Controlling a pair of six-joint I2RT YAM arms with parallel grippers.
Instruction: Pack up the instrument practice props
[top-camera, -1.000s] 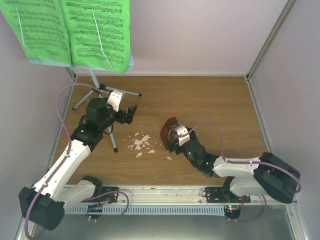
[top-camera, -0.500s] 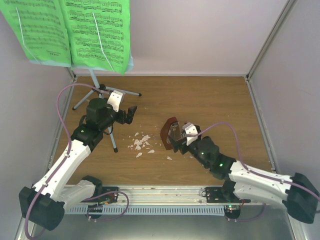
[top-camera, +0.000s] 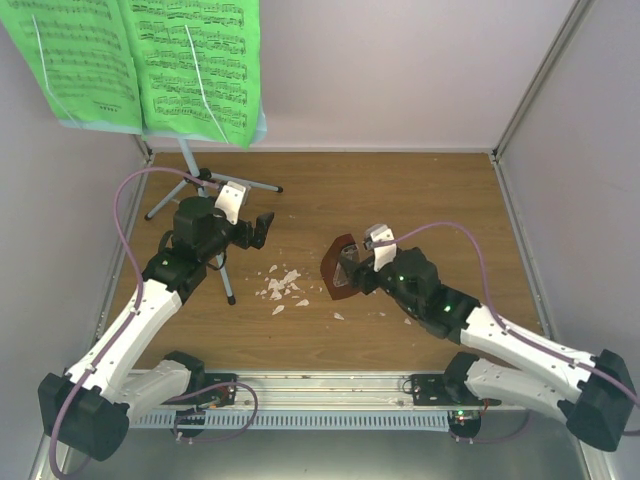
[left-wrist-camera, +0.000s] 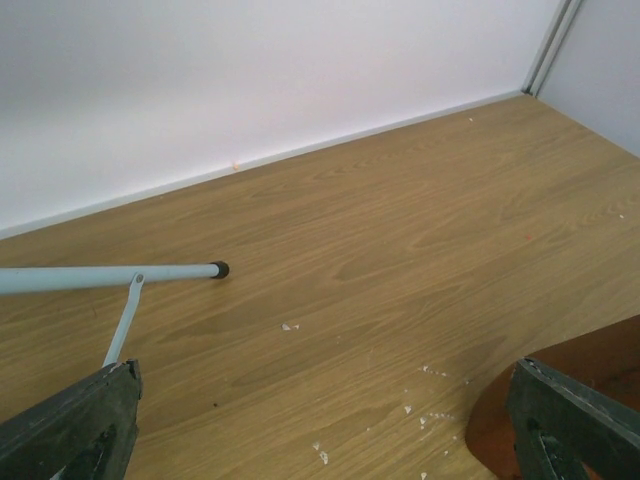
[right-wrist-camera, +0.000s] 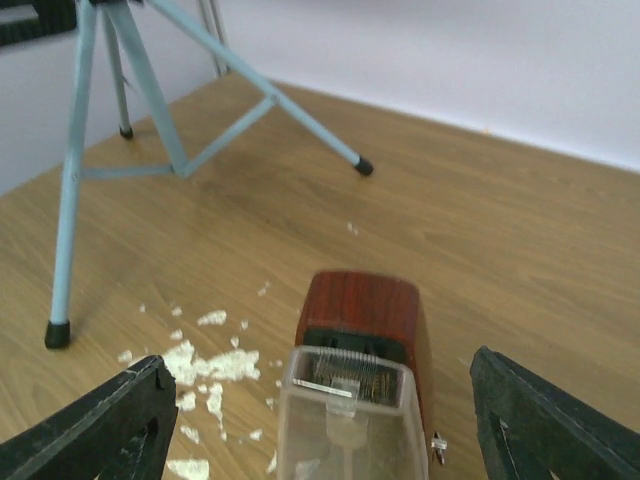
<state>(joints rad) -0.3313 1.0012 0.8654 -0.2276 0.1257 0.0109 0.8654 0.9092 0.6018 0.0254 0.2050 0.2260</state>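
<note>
Reaching higher above the wooden bench (top-camera: 430, 200) than a second ago, the right arm (top-camera: 500, 335) has risen, and its right claw (right-wrist-camera: 322, 405) now straddles the small reddish-brown pyramid metronome (top-camera: 338, 268). The fingers stand wide on either side without touching it, so nothing is gripped yet; closing on it looks like the next step. The metronome stands mid-bench, just right of the scattered white crumbs (top-camera: 282, 285). It stands upright, its clear front facing the claw. Well apart at rear left stands the pale blue metal music stand on tripod legs (top-camera: 190, 160), carrying the bright green printed sheet music (top-camera: 190, 65). The left claw (left-wrist-camera: 325, 425) hovers open and empty near one leg.
</note>
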